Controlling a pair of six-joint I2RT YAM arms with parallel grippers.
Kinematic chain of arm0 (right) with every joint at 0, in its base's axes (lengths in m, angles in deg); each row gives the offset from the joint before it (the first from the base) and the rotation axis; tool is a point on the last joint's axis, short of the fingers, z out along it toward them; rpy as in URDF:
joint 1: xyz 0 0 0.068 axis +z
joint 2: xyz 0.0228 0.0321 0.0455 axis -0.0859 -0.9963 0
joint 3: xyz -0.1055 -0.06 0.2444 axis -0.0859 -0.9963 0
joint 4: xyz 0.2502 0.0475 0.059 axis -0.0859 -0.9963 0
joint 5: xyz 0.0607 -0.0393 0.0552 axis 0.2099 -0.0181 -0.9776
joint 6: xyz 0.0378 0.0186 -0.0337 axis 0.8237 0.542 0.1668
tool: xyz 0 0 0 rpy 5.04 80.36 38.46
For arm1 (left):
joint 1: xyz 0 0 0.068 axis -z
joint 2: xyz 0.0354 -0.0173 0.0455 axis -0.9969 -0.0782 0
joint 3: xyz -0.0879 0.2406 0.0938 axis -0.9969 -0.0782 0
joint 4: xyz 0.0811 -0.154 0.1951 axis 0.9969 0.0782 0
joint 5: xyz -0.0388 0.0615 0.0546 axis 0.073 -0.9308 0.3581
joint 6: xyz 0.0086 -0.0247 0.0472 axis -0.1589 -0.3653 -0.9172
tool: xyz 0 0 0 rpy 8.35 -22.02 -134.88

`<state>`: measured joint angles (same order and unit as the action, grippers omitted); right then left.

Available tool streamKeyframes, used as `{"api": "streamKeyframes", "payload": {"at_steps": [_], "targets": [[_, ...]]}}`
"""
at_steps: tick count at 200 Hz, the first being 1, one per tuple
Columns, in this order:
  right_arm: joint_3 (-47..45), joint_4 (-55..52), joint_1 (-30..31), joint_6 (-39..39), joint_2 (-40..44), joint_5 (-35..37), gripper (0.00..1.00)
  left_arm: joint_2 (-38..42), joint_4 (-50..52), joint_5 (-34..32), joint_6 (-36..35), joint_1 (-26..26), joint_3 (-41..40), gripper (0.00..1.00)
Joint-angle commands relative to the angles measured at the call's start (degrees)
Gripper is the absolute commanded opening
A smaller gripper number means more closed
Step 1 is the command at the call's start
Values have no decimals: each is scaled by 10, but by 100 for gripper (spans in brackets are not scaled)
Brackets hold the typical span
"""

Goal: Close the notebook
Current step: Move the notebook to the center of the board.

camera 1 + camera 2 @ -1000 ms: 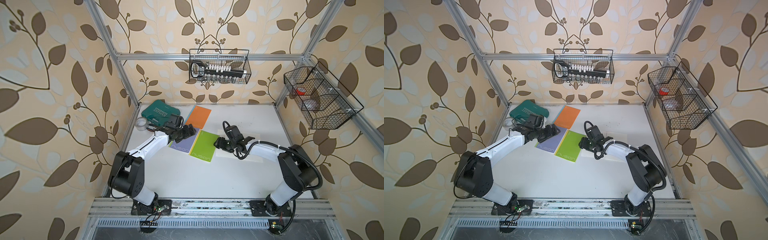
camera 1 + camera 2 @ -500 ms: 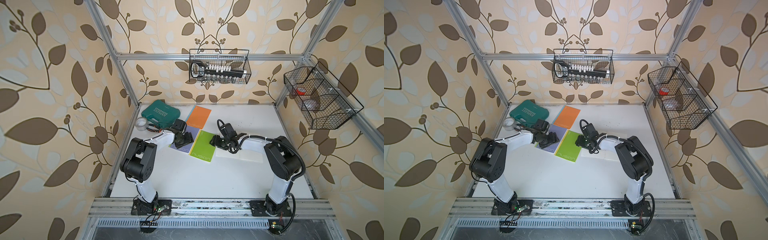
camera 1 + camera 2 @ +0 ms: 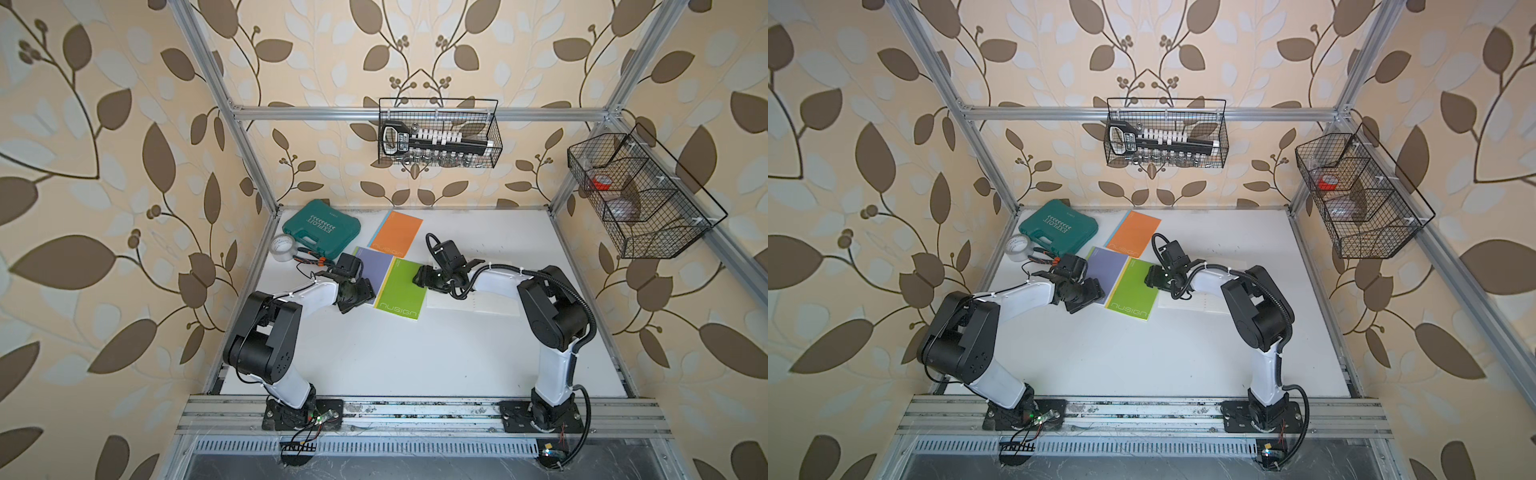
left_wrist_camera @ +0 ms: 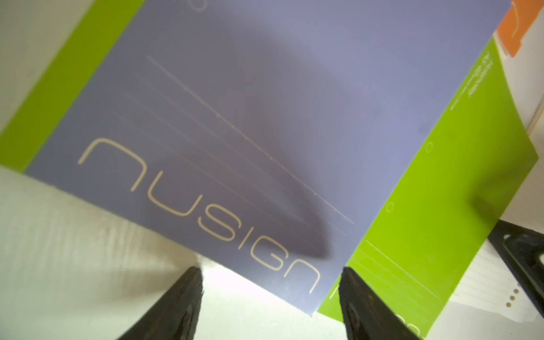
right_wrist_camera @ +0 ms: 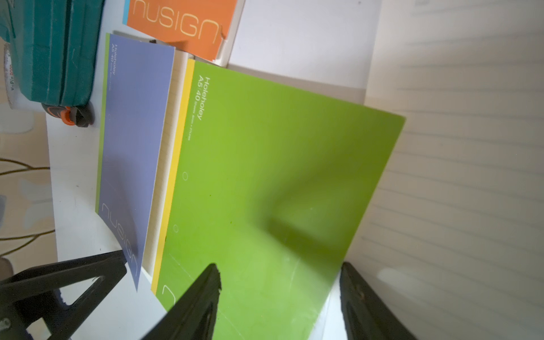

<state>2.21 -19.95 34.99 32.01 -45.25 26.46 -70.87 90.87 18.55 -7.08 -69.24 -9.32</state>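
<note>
Green notebook point(image 3: 401, 286): lies near the middle of the white table point(image 3: 395, 361), with a yellow strip down its left side. The right edge of its cover looks raised off the lined pages point(image 3: 473, 301) that spread out to its right.
Right gripper point(image 5: 279, 266): low over the far right part of the green cover. Its jaws are apart, one finger over the cover and one over the lined pages, with the cover's free edge between them. They clamp nothing.
Left gripper point(image 4: 270, 269): at the near edge of the purple notebook point(image 3: 374, 268). Its jaws are spread and empty, and the purple cover's near right corner shows between them.
Purple notebook: just left of the green one, side by side with it.
Orange notebook point(image 3: 397, 232): farther back, closed and flat.
Far left corner: a teal tool case point(image 3: 322, 226), with a tape roll point(image 3: 284, 248) and pliers point(image 3: 311, 259) beside it.
Walls: a wire basket point(image 3: 438, 133) on the far wall and another on the right wall.
</note>
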Motion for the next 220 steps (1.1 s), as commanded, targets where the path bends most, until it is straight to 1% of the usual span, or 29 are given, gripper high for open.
{"api": "streamKeyframes", "payload": {"at_steps": [1, 32, 57, 76, 92, 95, 103, 131, 161, 180, 185, 220], "targets": [[19, -27, 8, -20, -37, -8, 65, 24, 7, -18, 21, -11, -28, 75], [38, -38, 9, -30, -53, -11, 65, 44, 14, -22, 26, -13, -42, 75], [44, -45, 10, -31, -46, -17, 65, 63, 33, -26, 18, -13, -30, 75], [52, -77, 11, -46, -24, 6, 66, 80, 48, -17, 14, -13, -11, 76], [50, -106, 3, -61, 8, 34, 67, 87, 56, 3, 14, -12, 4, 78], [48, -110, 1, -64, 17, 42, 67, 104, 57, 9, 14, -11, 6, 78], [43, -121, -3, -73, 35, 58, 68, 113, 57, 21, 15, -9, 12, 78], [13, -149, -31, -94, 87, 105, 69, 127, 63, 44, 19, 17, 36, 80], [-11, -152, -76, -108, 87, 116, 68, 113, 48, 59, 34, 67, 70, 81], [-18, -139, -91, -111, 81, 114, 69, 95, 30, 68, 43, 100, 96, 82], [-17, -137, -95, -112, 77, 111, 69, 73, 26, 71, 46, 107, 105, 82], [-19, -138, -100, -117, 60, 117, 68, 12, 0, 91, 58, 142, 153, 82]]}}
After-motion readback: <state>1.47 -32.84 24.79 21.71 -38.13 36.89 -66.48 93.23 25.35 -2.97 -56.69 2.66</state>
